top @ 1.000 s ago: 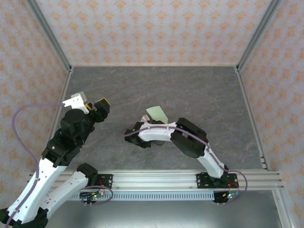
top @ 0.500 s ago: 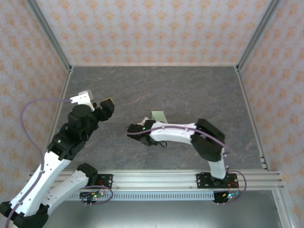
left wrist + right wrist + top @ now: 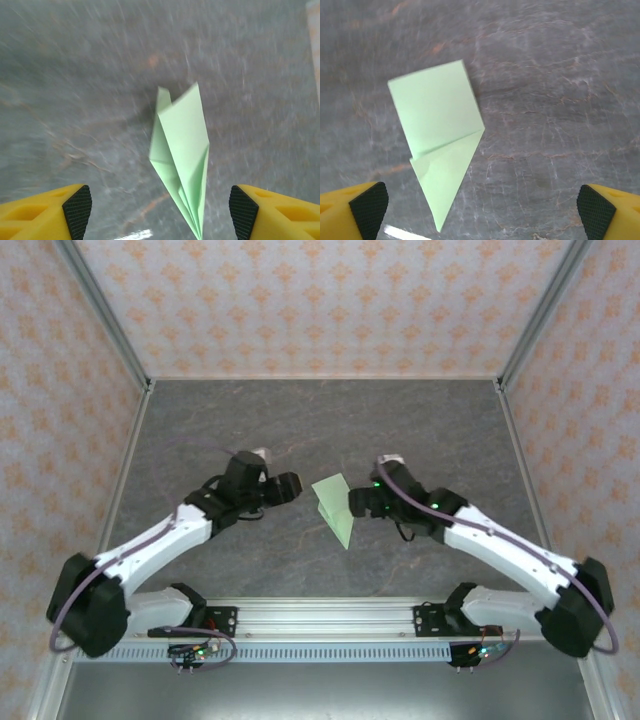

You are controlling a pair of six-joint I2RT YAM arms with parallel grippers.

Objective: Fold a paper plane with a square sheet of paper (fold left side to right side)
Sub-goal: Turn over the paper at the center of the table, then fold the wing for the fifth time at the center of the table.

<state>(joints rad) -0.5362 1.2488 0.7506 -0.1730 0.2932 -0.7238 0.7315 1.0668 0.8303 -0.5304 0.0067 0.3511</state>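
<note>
**Right tool lets go; the folded paper lies free between the arms**

Top external: The paper plane [image 3: 333, 508] lies on the dark grey worktop [image 3: 440, 430], about mid-table, with its sharp point toward the near edge. A second ago the right arm lay across it with its tool clamped tight. Now that arm has swung out to the right. The right tool [image 3: 357, 502] sits just beside the paper's right edge and seems to be clear of it. The left arm, which was drawn back at the left side, has reached in, and the left tool [image 3: 288, 487] is now near the paper's left edge, with a gap between them.

Left wrist: The picture is smeared by motion. The paper plane [image 3: 182, 160] shows as a slim creased dart with its point toward the camera, and one flap at the far end stands a little off the surface. The left tool [image 3: 161, 210] is spread wide, with a black pad [image 3: 77, 210] well out to each side and nothing held between them.

Right wrist: The paper plane [image 3: 437, 125] lies flat, a broad panel at the far end narrowing to a triangular point near the camera. The right tool [image 3: 481, 210] gapes fully open and empty, with its pads [image 3: 368, 210] at the lower corners of the view.

Because the paper keeps its dart shape unheld, the crease that was being pressed appears to have set. The task looks late, either finished or one fold short. The left tool's approach suggests it may handle the paper next, and the raised flap is the part most likely to spring open.
</note>
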